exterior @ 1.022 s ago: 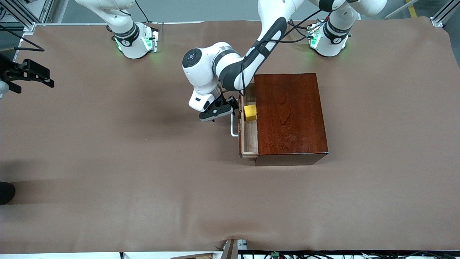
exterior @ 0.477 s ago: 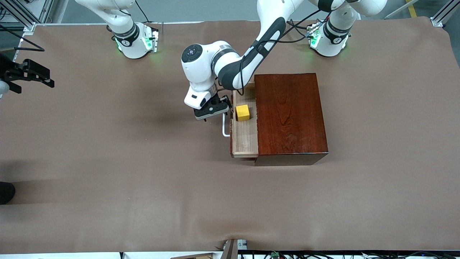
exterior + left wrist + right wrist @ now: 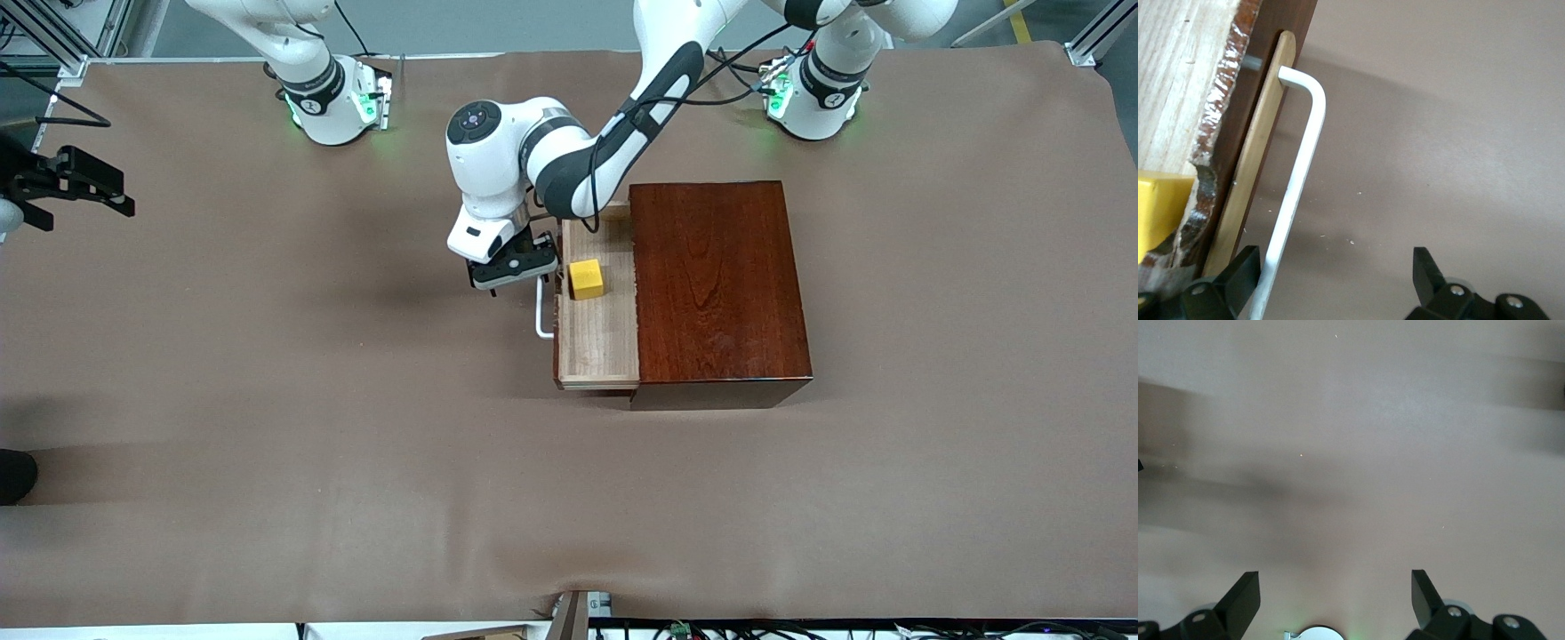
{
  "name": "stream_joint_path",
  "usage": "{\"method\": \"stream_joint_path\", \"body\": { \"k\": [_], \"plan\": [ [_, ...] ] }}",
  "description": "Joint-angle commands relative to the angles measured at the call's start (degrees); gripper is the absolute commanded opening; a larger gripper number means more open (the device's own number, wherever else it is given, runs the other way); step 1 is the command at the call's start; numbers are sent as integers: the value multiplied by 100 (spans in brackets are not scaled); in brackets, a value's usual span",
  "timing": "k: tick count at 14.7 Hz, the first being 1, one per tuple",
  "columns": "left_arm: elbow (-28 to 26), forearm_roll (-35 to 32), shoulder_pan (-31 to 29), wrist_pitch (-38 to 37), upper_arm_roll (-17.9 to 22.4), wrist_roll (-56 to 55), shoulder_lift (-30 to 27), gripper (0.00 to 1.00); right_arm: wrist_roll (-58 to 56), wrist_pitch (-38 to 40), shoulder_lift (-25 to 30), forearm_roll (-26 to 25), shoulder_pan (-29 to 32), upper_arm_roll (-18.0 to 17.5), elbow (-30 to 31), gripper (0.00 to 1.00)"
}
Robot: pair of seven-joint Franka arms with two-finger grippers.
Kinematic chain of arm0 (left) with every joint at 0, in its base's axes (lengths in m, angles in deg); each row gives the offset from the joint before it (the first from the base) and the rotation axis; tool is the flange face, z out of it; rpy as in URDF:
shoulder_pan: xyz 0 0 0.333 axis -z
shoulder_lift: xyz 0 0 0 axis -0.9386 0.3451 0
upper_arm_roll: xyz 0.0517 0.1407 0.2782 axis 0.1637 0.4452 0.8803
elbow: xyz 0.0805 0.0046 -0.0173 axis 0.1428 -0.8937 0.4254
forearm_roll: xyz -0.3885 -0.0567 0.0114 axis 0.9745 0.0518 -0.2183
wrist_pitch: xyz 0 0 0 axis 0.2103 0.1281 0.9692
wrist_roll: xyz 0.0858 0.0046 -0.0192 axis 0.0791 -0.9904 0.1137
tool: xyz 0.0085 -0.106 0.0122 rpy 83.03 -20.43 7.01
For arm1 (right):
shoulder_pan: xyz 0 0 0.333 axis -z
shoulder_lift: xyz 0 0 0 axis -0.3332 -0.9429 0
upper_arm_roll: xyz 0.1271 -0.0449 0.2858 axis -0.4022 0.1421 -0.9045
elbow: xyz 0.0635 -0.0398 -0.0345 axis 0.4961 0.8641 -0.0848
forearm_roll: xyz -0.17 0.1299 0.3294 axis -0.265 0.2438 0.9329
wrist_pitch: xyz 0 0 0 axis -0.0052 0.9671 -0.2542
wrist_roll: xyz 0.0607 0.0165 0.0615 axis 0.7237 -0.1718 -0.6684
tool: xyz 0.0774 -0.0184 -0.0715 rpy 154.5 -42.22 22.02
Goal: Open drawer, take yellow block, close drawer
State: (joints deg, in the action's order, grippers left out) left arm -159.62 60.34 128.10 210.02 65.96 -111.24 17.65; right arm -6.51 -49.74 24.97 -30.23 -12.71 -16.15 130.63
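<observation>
The dark reddish-brown wooden box (image 3: 718, 284) stands toward the left arm's end of the table. Its drawer (image 3: 597, 342) is pulled partly out toward the right arm's end and shows its pale interior. The yellow block (image 3: 586, 279) sits in the drawer. My left gripper (image 3: 518, 269) is open at the white handle (image 3: 540, 317); in the left wrist view the handle (image 3: 1301, 153) runs between the jaws, close to one finger (image 3: 1238, 270), of the left gripper (image 3: 1335, 261). A corner of the block (image 3: 1158, 207) shows there. My right gripper (image 3: 84, 185) waits open over the table edge, and the right wrist view shows this gripper (image 3: 1335, 583) empty.
The brown table cover (image 3: 356, 427) stretches bare around the box. The two arm bases (image 3: 333, 98) stand along the edge farthest from the front camera. A dark object (image 3: 13, 476) lies at the table edge at the right arm's end.
The drawer has slid farther out of the box toward the right arm's end, carrying the yellow block. My left gripper has moved the same way with the handle. The right arm has not moved.
</observation>
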Motion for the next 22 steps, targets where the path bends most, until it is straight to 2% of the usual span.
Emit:
{"method": "stream_joint_path", "body": {
  "k": [1,5,8,11,15,18,20,22],
  "plan": [
    [187,147,77,43,32,-156,61,100,-66,5,19,-17,98,-86,-10,100],
    [170,147,68,-256,42,-148,-18,100,-57,-12,2,18,134,-77,8,100],
    [170,138,51,-440,77,-121,-395,100,30,-21,-60,54,134,-86,8,100],
    [152,68,-11,-836,138,-60,-912,100,660,5,-60,229,125,-86,8,100],
    [30,102,-423,-1705,147,484,-1791,100,1699,32,-130,501,19,-95,25,100],
    [-93,156,-862,-1864,112,888,-2319,100,2278,32,-130,678,-138,-121,17,100],
    [-173,173,-1196,-2293,94,1606,-2662,100,3006,32,-130,695,-279,-130,8,100],
    [-173,488,-1749,-2813,103,2635,-3040,100,3737,32,-139,800,-446,-130,8,100]
  ]
}}
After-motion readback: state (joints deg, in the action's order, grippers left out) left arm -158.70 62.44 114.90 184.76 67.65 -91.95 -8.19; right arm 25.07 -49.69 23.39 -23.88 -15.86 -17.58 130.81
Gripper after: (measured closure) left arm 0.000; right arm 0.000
